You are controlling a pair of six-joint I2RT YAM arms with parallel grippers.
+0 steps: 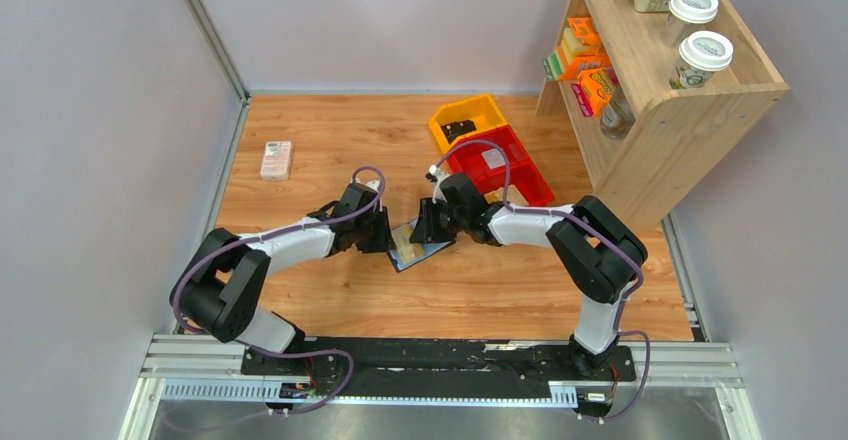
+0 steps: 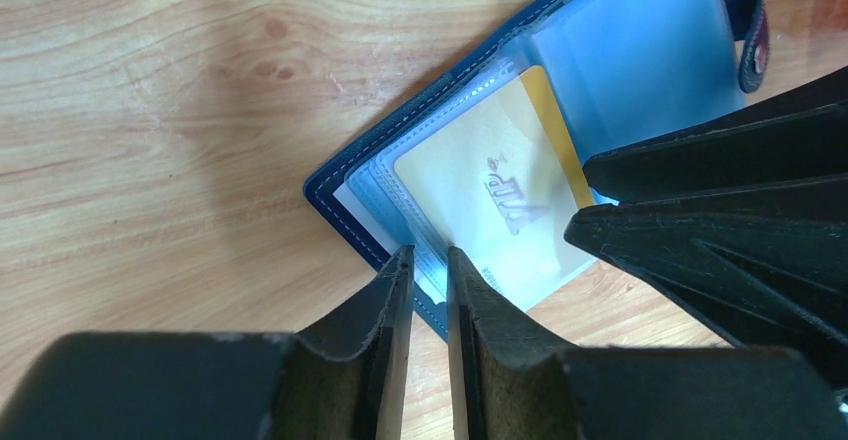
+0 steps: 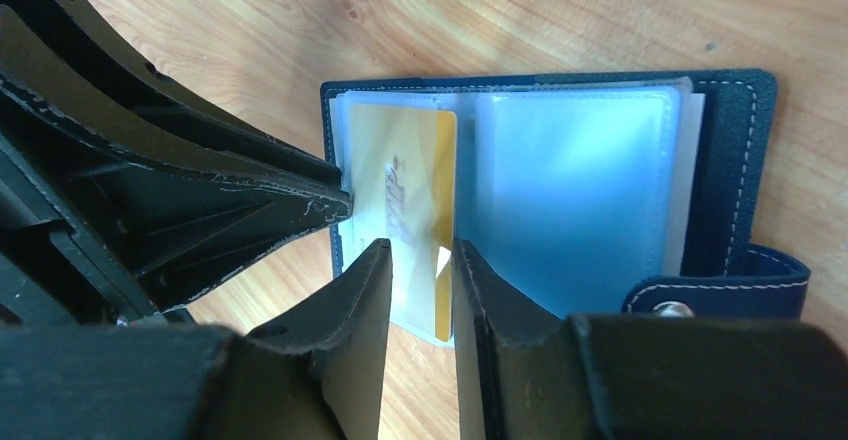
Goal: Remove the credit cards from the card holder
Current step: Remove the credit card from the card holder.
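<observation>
The navy card holder [image 1: 415, 247] lies open on the wooden table between my grippers, its pale blue sleeves facing up [image 3: 570, 180]. A cream credit card with a gold stripe [image 2: 490, 190] sits in the left sleeve; in the right wrist view the card [image 3: 400, 190] juts out of the sleeve toward the holder's middle. My left gripper [image 2: 428, 257] is nearly shut, with its tips on the holder's stitched edge [image 2: 330, 195]. My right gripper [image 3: 422, 252] is nearly shut, with its tips over the card's protruding end. Nothing is pinched between either pair of fingers. The snap tab [image 3: 720, 290] lies at the right.
A pink-white box [image 1: 276, 159] lies at the far left. A yellow bin [image 1: 488, 112] holds a small black object [image 1: 460, 128], and a red bin [image 1: 520, 165] sits beside it behind the right arm. A wooden shelf [image 1: 690, 110] with cups and boxes stands at the right.
</observation>
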